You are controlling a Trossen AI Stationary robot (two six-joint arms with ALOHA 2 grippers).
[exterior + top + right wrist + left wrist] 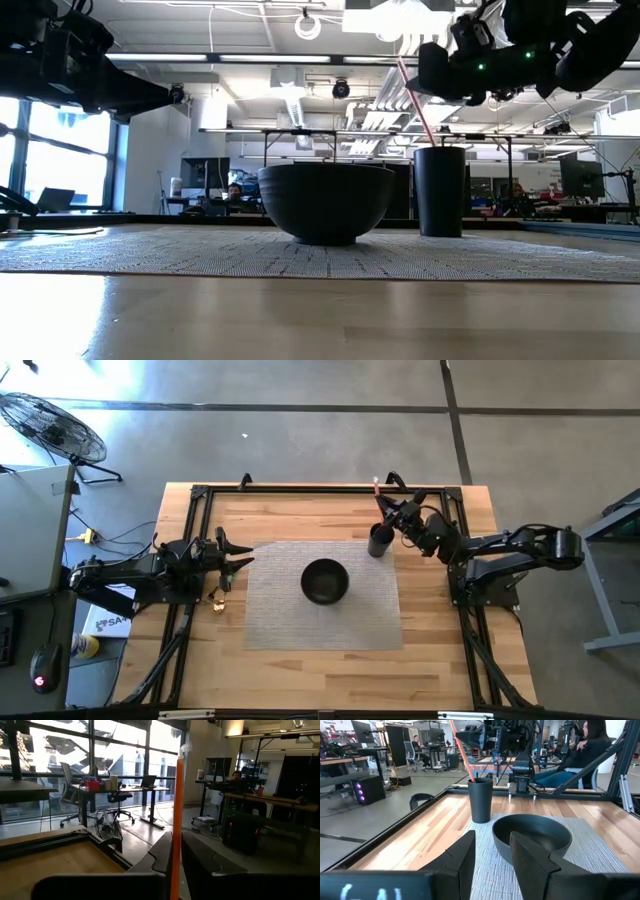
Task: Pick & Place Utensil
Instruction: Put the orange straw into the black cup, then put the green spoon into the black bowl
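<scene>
Left gripper (236, 556) waits at the left edge of the woven mat (270, 620), fingers spread, nothing between them, well apart from the action. One small yellowish item (216, 600) lies on the wood just beside it; can't tell what it is.

Mid-mat: one dark bowl (325, 581), looks empty in the left wrist view.

Right of the bowl, at the mat's far edge: one tall dark cup (379, 541), upright. One orange-red utensil (417, 100), thin stick-like handle, type can't tell, stands steeply with its lower end inside the cup and its top leaning away from the bowl.

Right gripper (392, 512) sits just above the cup rim, fingers pinched on the utensil's upper shaft; in the right wrist view the handle runs up between the two fingers.

Key relation: the utensil's long axis is near vertical, lower end already in the cup directly below the right gripper. Right arm is clearly the nearer one. Likely step is letting go, then lifting clear without tipping the cup.

Count: one bowl, one cup, one utensil, one mat, two grippers.
</scene>
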